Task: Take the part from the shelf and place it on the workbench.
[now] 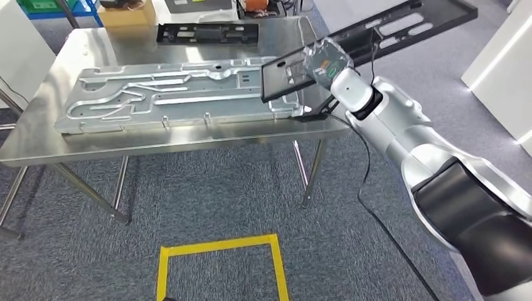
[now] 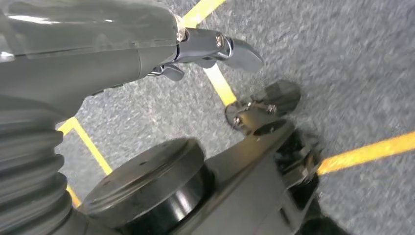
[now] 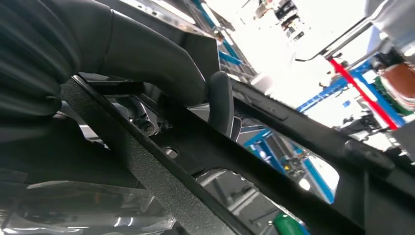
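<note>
Steel counter [image 1: 188, 141], shiny, on thin metal legs, standing on blue-grey carpet [image 1: 219, 200]. Large silver plate [image 1: 175, 94] with raised channels lying flat across counter middle, reaching close to front edge. Black frame [image 1: 207, 32] lying flat near back edge. Cardboard box [image 1: 125, 14] at back left corner. Yellow tape square [image 1: 219, 263] on carpet in front of counter. White panels [image 1: 502, 69] to the right of counter, another white surface at far left.

Right hand [image 1: 323, 63] above counter's right front corner, grasping long black part [image 1: 389, 28] near one end; part tilted, near end over plate's right edge, far end running up and out past counter's right edge, off the surface. In right wrist view grey thumb [image 3: 147, 58] pressed on part's top face, dark fingers [image 3: 222, 103] wrapped at its edge; slotted cutouts in part [image 3: 195, 147] visible, blue racking and bright light behind.

Left hand [image 2: 205, 49] hanging low over carpet and yellow tape lines, nothing in it, fingers apart.
</note>
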Robot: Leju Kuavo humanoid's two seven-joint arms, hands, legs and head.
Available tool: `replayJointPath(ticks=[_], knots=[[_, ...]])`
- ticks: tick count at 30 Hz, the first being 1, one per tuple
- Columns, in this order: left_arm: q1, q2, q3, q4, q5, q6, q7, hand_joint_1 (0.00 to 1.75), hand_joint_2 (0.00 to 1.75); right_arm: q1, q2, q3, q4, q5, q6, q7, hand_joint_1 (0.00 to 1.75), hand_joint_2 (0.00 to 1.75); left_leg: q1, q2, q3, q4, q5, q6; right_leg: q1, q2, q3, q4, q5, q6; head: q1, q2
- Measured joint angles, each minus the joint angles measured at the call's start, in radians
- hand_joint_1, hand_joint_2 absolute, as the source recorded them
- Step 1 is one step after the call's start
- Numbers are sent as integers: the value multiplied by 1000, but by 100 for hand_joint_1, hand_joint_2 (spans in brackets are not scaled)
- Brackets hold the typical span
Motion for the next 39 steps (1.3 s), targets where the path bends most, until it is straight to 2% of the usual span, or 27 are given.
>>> replayJointPath(ticks=[3,5,7,8,10,11,12,14,15,16,17,19,20,21,22,23,25,26,27,28,29,30,31,32,35,37,39], knots=[[-2,0,0,0,1,-1,-3,0,175,1,1,0,2,0,-6,-4,175,175,-1,-6,30,-8,-13,21,-4,-5,-22,62,6,14,0,0],[-3,0,1,0,1,-1,-6,0,175,6,3,1,5,0,-14,-9,175,175,-3,-8,56,-13,-28,33,-4,-10,-98,167,6,16,0,0],[-5,0,2,0,1,-2,-8,0,175,21,5,2,10,0,-21,-13,175,175,-5,-12,83,-14,-53,39,0,-12,-193,271,-33,14,0,0],[-4,-1,2,0,1,-3,-9,0,175,31,6,3,13,0,-23,-13,175,175,-6,-15,99,-15,-66,40,2,-12,-227,294,-59,13,0,0],[1,-3,3,0,1,-3,-10,0,175,49,11,6,21,0,-26,-11,175,175,-8,-24,141,-15,-101,39,8,-12,-260,255,-91,4,0,0],[3,-4,3,0,1,-4,-10,0,175,54,15,8,25,0,-28,-9,175,175,-10,-27,165,-16,-121,39,13,-12,-262,202,-74,-4,0,0],[6,-4,4,0,1,-4,-11,0,175,58,18,11,28,0,-29,-7,175,175,-11,-29,188,-17,-143,39,20,-12,-259,132,-16,-14,0,0],[5,-9,5,2,1,-3,-11,0,175,63,27,15,35,0,-32,-2,175,175,-14,-32,223,-22,-181,33,32,-5,-249,30,150,-31,1,0],[5,-11,6,3,2,-3,-12,0,175,65,33,17,39,0,-33,0,175,175,-14,-33,236,-33,-194,27,38,-1,-244,7,205,-37,1,0],[3,-13,7,4,2,-3,-12,0,175,67,38,18,43,0,-34,3,175,175,-14,-33,248,-39,-194,20,40,2,-237,3,218,-42,3,0],[2,-12,8,4,2,-3,-13,0,175,68,43,19,45,0,-34,5,175,175,-14,-33,249,-33,-181,14,39,2,-226,4,201,-47,5,0],[1,-12,8,4,1,-4,-15,0,175,69,53,19,51,0,-33,10,175,175,-15,-26,212,59,-128,10,33,1,-191,-11,169,-56,7,0],[1,-11,8,3,1,-4,-16,0,175,72,57,19,54,0,-33,11,175,175,-16,-23,171,128,-107,11,30,0,-167,-20,153,-59,7,0],[2,-11,8,3,1,-4,-17,0,175,78,60,20,57,0,-32,12,175,175,-15,-20,122,196,-107,11,27,0,-141,-29,136,-60,7,0],[4,-12,8,3,1,-4,-17,0,175,88,63,21,61,-1,-32,12,175,175,-14,-19,73,245,-133,8,26,-1,-116,-35,119,-59,7,0],[6,-12,8,3,0,-4,-16,0,175,97,67,22,65,-1,-33,11,175,175,-12,-19,30,270,-178,4,26,-1,-91,-39,101,-58,7,0],[10,-12,8,3,-4,-5,-13,0,175,112,81,23,74,-4,-34,12,175,175,-6,-18,-35,260,-277,-11,23,-1,-44,-41,65,-54,7,0],[11,-11,8,3,-7,-4,-11,0,175,114,90,23,79,-8,-35,12,175,175,-1,-17,-55,228,-297,-18,22,0,-22,-41,48,-51,7,0],[12,-11,8,3,-12,-3,-10,0,175,115,100,22,84,-12,-36,13,175,175,5,-16,-69,181,-278,-25,20,1,1,-39,30,-48,7,0],[12,-11,8,4,-17,-2,-9,0,175,118,112,21,89,-18,-37,14,175,175,10,-13,-77,122,-201,-30,19,2,18,-38,13,-44,7,0],[13,-12,8,5,-22,-1,-8,0,175,122,123,20,96,-24,-40,14,175,175,14,-8,-86,60,-91,-33,19,4,35,-30,-6,-39,7,0],[12,-13,8,7,-28,-2,-8,0,175,128,139,18,103,-30,-42,14,175,175,16,-3,-91,20,8,-30,20,7,44,-22,-22,-34,7,0],[10,-14,8,8,-33,-3,-9,0,175,135,157,15,111,-34,-46,14,175,175,14,-1,-94,-2,81,-25,20,9,47,-15,-38,-27,7,0],[4,-14,8,9,-38,-5,-10,0,175,141,173,11,120,-37,-49,16,175,175,8,0,-98,-4,104,-17,18,10,49,-7,-50,-19,7,0],[-14,-14,6,9,-50,-8,-13,0,175,156,227,-2,137,-45,-64,25,175,175,2,-1,-89,3,85,7,8,4,41,18,-84,1,6,0],[-23,-14,4,9,-56,-8,-14,0,175,169,257,-9,147,-55,-72,26,175,175,2,-2,-73,-1,72,20,6,-6,-18,127,-125,6,6,0],[-29,-13,3,9,-62,-8,-15,0,175,192,285,-15,157,-68,-79,22,175,175,-1,-6,-59,-1,57,26,7,-10,-117,274,-159,9,6,0]])
